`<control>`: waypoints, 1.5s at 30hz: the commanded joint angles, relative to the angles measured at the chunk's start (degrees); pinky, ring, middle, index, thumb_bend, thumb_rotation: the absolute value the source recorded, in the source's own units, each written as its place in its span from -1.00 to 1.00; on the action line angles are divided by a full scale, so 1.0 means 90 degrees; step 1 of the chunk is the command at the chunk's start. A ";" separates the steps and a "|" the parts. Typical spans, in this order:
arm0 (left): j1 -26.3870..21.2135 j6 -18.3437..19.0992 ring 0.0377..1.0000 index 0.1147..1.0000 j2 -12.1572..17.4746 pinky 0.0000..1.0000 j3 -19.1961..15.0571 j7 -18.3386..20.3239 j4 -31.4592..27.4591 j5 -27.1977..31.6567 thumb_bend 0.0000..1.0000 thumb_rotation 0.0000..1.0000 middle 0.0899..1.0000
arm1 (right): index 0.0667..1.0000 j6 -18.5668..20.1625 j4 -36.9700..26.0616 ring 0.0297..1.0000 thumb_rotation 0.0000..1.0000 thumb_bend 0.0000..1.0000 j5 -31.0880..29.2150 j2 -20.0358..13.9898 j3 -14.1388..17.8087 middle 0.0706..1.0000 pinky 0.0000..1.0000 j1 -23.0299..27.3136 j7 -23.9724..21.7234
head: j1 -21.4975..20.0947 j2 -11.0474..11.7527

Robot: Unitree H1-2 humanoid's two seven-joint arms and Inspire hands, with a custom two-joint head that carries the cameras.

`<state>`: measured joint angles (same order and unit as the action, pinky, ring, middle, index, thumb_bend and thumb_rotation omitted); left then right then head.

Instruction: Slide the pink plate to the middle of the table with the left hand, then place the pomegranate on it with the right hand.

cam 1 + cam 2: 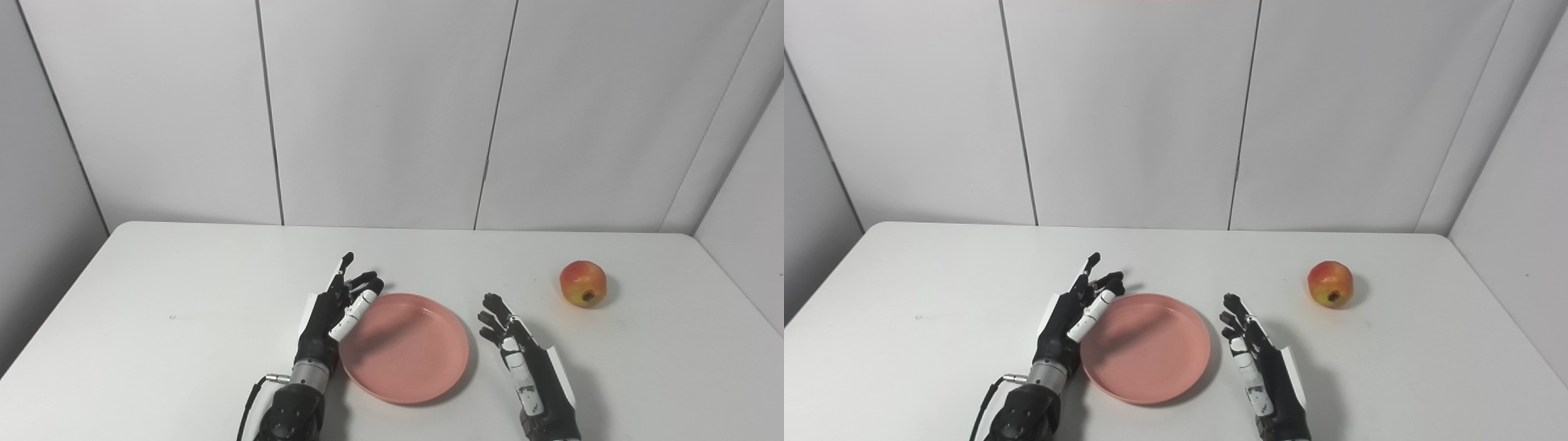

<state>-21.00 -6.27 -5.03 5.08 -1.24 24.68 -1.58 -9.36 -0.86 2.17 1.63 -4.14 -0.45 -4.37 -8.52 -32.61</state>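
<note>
The pink plate point(404, 346) lies empty on the white table point(184, 318), near the front middle. My left hand point(334, 312) is open at the plate's left rim, fingers apart and pointing away, its thumb over the rim edge. My right hand point(520, 355) is open and empty just right of the plate, apart from it. The pomegranate point(582, 283), red and yellow, sits on the table to the right, beyond my right hand. It also shows in the right eye view point(1330, 283).
White wall panels stand close behind the table's far edge. A side wall point(747, 214) runs along the right edge. A black cable point(248, 407) hangs by my left wrist.
</note>
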 commanded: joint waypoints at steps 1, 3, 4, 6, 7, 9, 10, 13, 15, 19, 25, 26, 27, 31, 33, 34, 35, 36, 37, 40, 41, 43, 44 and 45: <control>0.0034 -0.0123 0.52 0.95 -0.0012 0.39 0.0015 0.0038 -0.0152 -0.0042 0.59 0.29 0.60 | 0.76 0.0059 0.0305 0.77 0.91 0.55 -0.0024 0.0089 -0.0087 0.83 0.76 -0.0478 0.0035 | 0.0008 -0.0004; 0.0068 -0.0133 0.54 0.96 0.0003 0.42 -0.0006 0.0022 -0.0175 -0.0037 0.61 0.32 0.61 | 0.75 0.0043 0.0256 0.77 0.89 0.54 -0.0042 0.0075 -0.0086 0.83 0.75 -0.0514 0.0035 | -0.0007 -0.0014; 0.0083 -0.0135 0.55 0.96 0.0006 0.42 -0.0018 0.0014 -0.0187 -0.0032 0.62 0.32 0.62 | 0.75 0.0053 0.0209 0.77 0.89 0.54 -0.0053 0.0068 -0.0084 0.83 0.75 -0.0533 0.0034 | -0.0018 -0.0032; 0.0102 -0.0145 0.55 0.95 0.0017 0.43 -0.0042 0.0005 -0.0193 -0.0021 0.62 0.31 0.62 | 0.75 0.0088 0.0073 0.77 0.89 0.54 -0.0057 0.0051 -0.0072 0.83 0.75 -0.0577 0.0044 | -0.0041 -0.0053; 0.0107 -0.0152 0.55 0.96 0.0023 0.43 -0.0053 0.0002 -0.0189 -0.0019 0.63 0.31 0.63 | 0.76 0.0106 0.0000 0.77 0.89 0.55 -0.0054 0.0042 -0.0064 0.83 0.75 -0.0600 0.0053 | -0.0041 -0.0053; 0.0109 -0.0167 0.55 0.96 0.0048 0.42 -0.0069 -0.0004 -0.0167 -0.0030 0.65 0.33 0.63 | 0.76 0.0067 -0.0168 0.76 0.90 0.53 0.0079 -0.0010 -0.0045 0.82 0.74 -0.0638 0.0115 | -0.0075 -0.0066; 0.0107 -0.0176 0.56 0.96 0.0056 0.42 -0.0080 0.0009 -0.0148 -0.0014 0.66 0.34 0.63 | 0.74 0.0022 -0.0269 0.74 0.89 0.53 0.0222 -0.0054 -0.0031 0.79 0.72 -0.0638 0.0170 | -0.0188 -0.0065; 0.0088 -0.0213 0.56 0.96 0.0088 0.42 -0.0110 0.0038 -0.0066 0.0018 0.67 0.33 0.64 | 0.69 -0.0050 -0.0577 0.70 0.89 0.53 0.0781 -0.0143 0.0012 0.73 0.67 -0.0595 0.0390 | -0.0337 -0.0056; 0.0081 -0.0241 0.56 0.96 0.0117 0.41 -0.0102 0.0051 -0.0033 0.0002 0.68 0.35 0.64 | 0.63 -0.0031 -0.0778 0.64 0.93 0.52 0.1282 -0.0162 0.0028 0.66 0.58 -0.0554 0.0581 | -0.0385 -0.0049; 0.0063 -0.0288 0.56 0.97 0.0137 0.37 -0.0098 0.0060 0.0056 0.0011 0.67 0.38 0.63 | 0.57 0.0177 -0.1106 0.56 0.97 0.51 0.1943 -0.0141 0.0100 0.58 0.49 -0.0466 0.0783 | -0.0540 -0.0003; 0.0005 -0.0406 0.54 0.99 0.0102 0.36 -0.0147 0.0044 0.0223 0.0061 0.71 0.38 0.63 | 0.54 0.0489 -0.1384 0.49 0.95 0.49 0.2464 -0.0252 0.0214 0.55 0.44 -0.0219 0.0791 | -0.0521 0.0012; 0.0002 -0.0414 0.54 1.00 0.0099 0.36 -0.0153 0.0045 0.0234 0.0065 0.72 0.39 0.63 | 0.54 0.0551 -0.1421 0.49 0.92 0.46 0.2517 -0.0270 0.0227 0.54 0.44 -0.0177 0.0781 | -0.0521 0.0012; 0.0001 -0.0391 0.54 1.00 0.0087 0.37 -0.0178 0.0051 0.0228 0.0100 0.72 0.39 0.63 | 0.52 0.0598 -0.1457 0.50 0.91 0.46 0.2601 -0.0305 0.0242 0.53 0.44 -0.0110 0.0783 | -0.0521 0.0012; 0.0000 -0.0314 0.53 0.99 0.0057 0.38 -0.0269 0.0119 0.0189 0.0244 0.68 0.36 0.62 | 0.47 0.0705 -0.1523 0.52 0.91 0.48 0.2910 -0.0422 0.0231 0.53 0.45 0.0088 0.0842 | -0.0570 0.0026; 0.0001 -0.0304 0.52 0.99 0.0062 0.39 -0.0299 0.0161 0.0168 0.0294 0.66 0.35 0.60 | 0.47 0.0773 -0.1545 0.53 0.93 0.53 0.3174 -0.0530 0.0214 0.54 0.45 0.0271 0.0866 | -0.0619 0.0033; 0.0003 -0.0295 0.52 0.99 0.0065 0.39 -0.0318 0.0188 0.0161 0.0322 0.66 0.34 0.59 | 0.49 0.0832 -0.1560 0.53 0.94 0.55 0.3349 -0.0589 0.0203 0.55 0.42 0.0389 0.0873 | -0.0672 0.0044; 0.0003 -0.0289 0.52 0.99 0.0066 0.39 -0.0332 0.0209 0.0157 0.0342 0.66 0.34 0.59 | 0.49 0.0873 -0.1569 0.53 0.94 0.55 0.3471 -0.0626 0.0196 0.55 0.42 0.0466 0.0879 | -0.0672 0.0044; 0.0001 -0.0291 0.52 0.99 0.0076 0.40 -0.0346 0.0239 0.0165 0.0372 0.66 0.33 0.59 | 0.49 0.0904 -0.1563 0.52 0.94 0.56 0.3605 -0.0669 0.0192 0.56 0.40 0.0572 0.0891 | -0.0752 0.0063; -0.0001 -0.0293 0.52 0.99 0.0083 0.41 -0.0356 0.0260 0.0172 0.0391 0.65 0.33 0.59 | 0.49 0.0924 -0.1557 0.52 0.94 0.56 0.3695 -0.0696 0.0191 0.56 0.39 0.0642 0.0900 | -0.0752 0.0063; -0.0004 -0.0289 0.52 1.00 0.0105 0.42 -0.0384 0.0308 0.0179 0.0409 0.63 0.34 0.58 | 0.50 0.1046 -0.1534 0.47 0.89 0.59 0.4104 -0.0816 0.0202 0.55 0.28 0.0956 0.0919 | -0.0869 0.0080; -0.0006 -0.0296 0.52 1.00 0.0110 0.42 -0.0388 0.0310 0.0185 0.0396 0.63 0.34 0.58 | 0.50 0.1051 -0.1515 0.46 0.88 0.60 0.4199 -0.0851 0.0201 0.55 0.26 0.1028 0.0939 | -0.0869 0.0080; -0.0005 -0.0290 0.53 1.00 0.0110 0.42 -0.0399 0.0321 0.0181 0.0398 0.62 0.34 0.58 | 0.50 0.0985 -0.1438 0.44 0.82 0.60 0.4358 -0.0951 0.0206 0.55 0.23 0.1173 0.1019 | -0.0899 0.0085; 0.0001 -0.0291 0.53 1.00 0.0106 0.42 -0.0398 0.0331 0.0176 0.0404 0.62 0.33 0.58 | 0.50 0.1018 -0.1437 0.43 0.80 0.60 0.4430 -0.1003 0.0215 0.55 0.22 0.1257 0.1002 | -0.0899 0.0085; 0.0005 -0.0292 0.54 1.00 0.0104 0.42 -0.0398 0.0338 0.0173 0.0407 0.61 0.34 0.58 | 0.51 0.1047 -0.1439 0.43 0.74 0.60 0.4478 -0.1038 0.0221 0.56 0.21 0.1313 0.0987 | -0.0899 0.0085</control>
<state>-21.46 -7.86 -4.62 1.90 0.99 25.23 1.20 -0.35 -12.72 41.63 -6.83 -2.47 9.02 3.02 -16.61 -31.82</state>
